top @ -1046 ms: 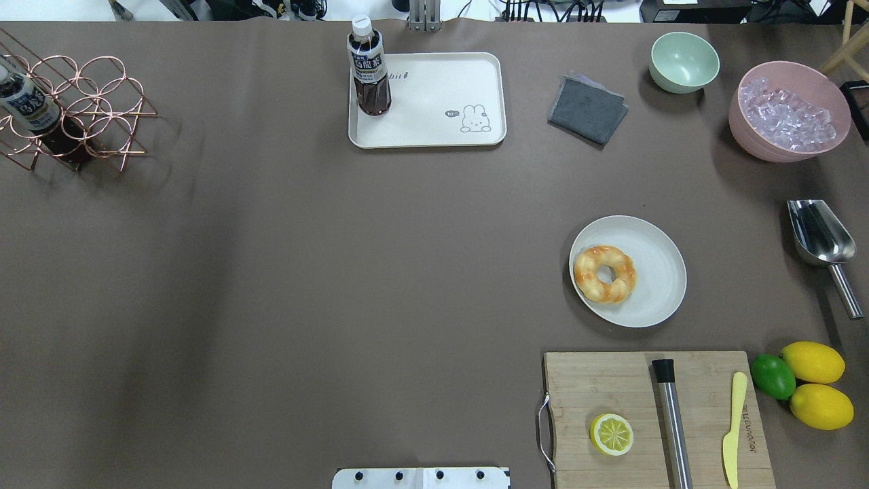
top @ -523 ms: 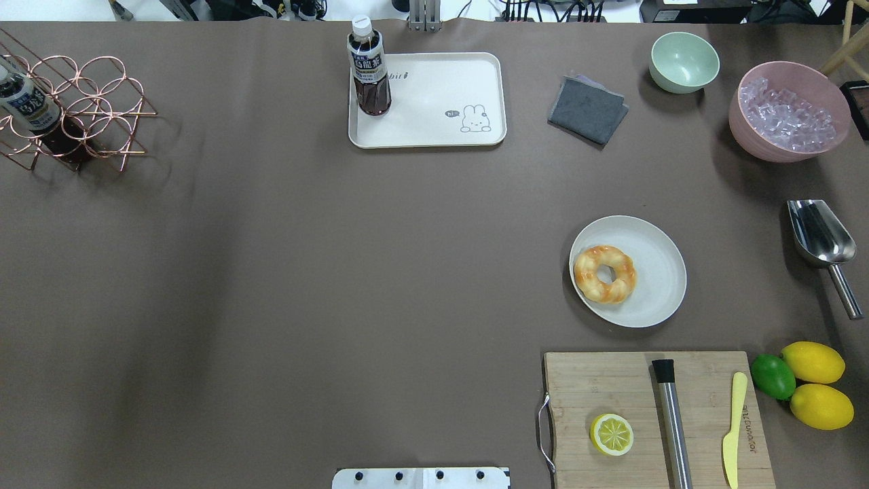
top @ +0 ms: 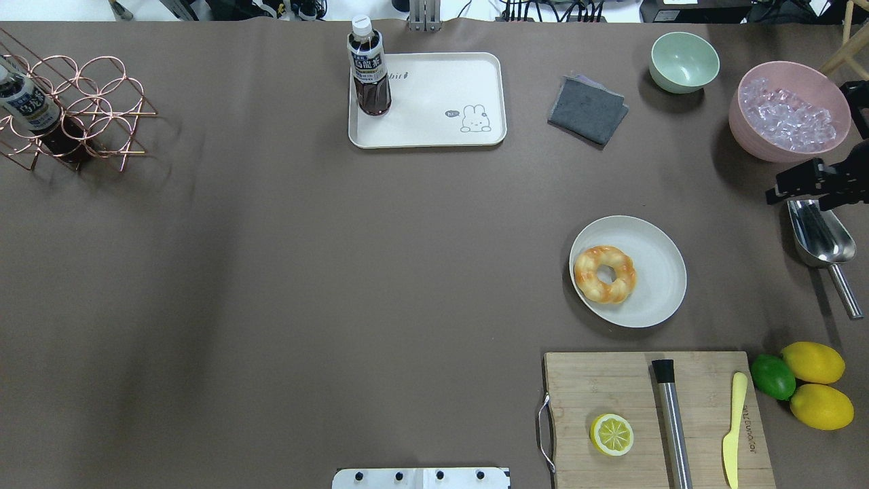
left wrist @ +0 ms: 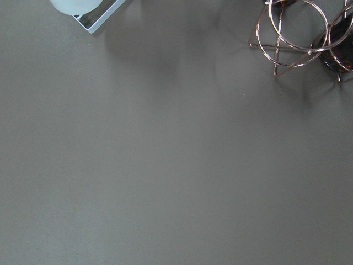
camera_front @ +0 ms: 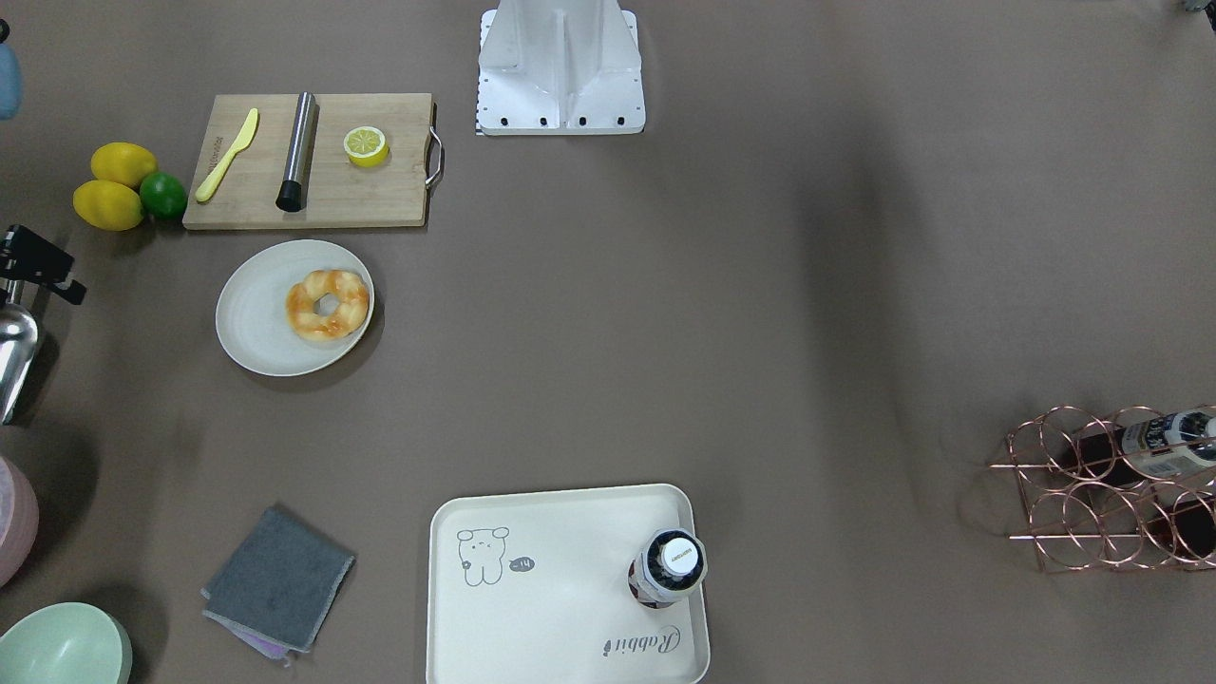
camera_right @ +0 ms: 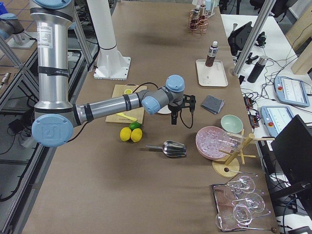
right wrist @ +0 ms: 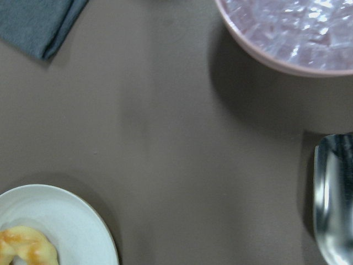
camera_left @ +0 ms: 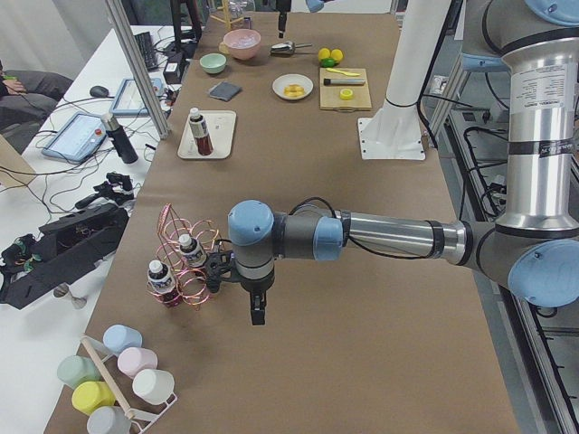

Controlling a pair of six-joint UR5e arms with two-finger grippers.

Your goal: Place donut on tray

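Your donut (top: 605, 274) lies flat, hole up, on the round plate (top: 655, 272), on the half of the plate toward the robot's left. The right claw (top: 794, 185) hangs over the bench (top: 339, 272) between the plate, the pink bowl of ice (top: 736, 115) and the metal scoop (top: 818, 234). From that claw, the donut sits toward the robot's left and a little nearer the robot's base. In the right wrist view only an edge of it shows, in the lower left corner.

The right arm is clearly the nearer one. The left claw (camera_left: 257, 312) is at the other end of the bench by the copper rack (camera_left: 185, 262), well apart from the plate. You can tell from these views that the right claw stands open.

The donut is a ring, so it has no real long axis and points nowhere, and I judge that any grip across the ring would serve. The tray (top: 434, 88) lies well apart from the plate, farther out from the robot and to its left, with its long side running left to right. A bottle (top: 368, 68) stands in the tray's left corner, so the bare part toward the drawing looks like the safer place to set down.
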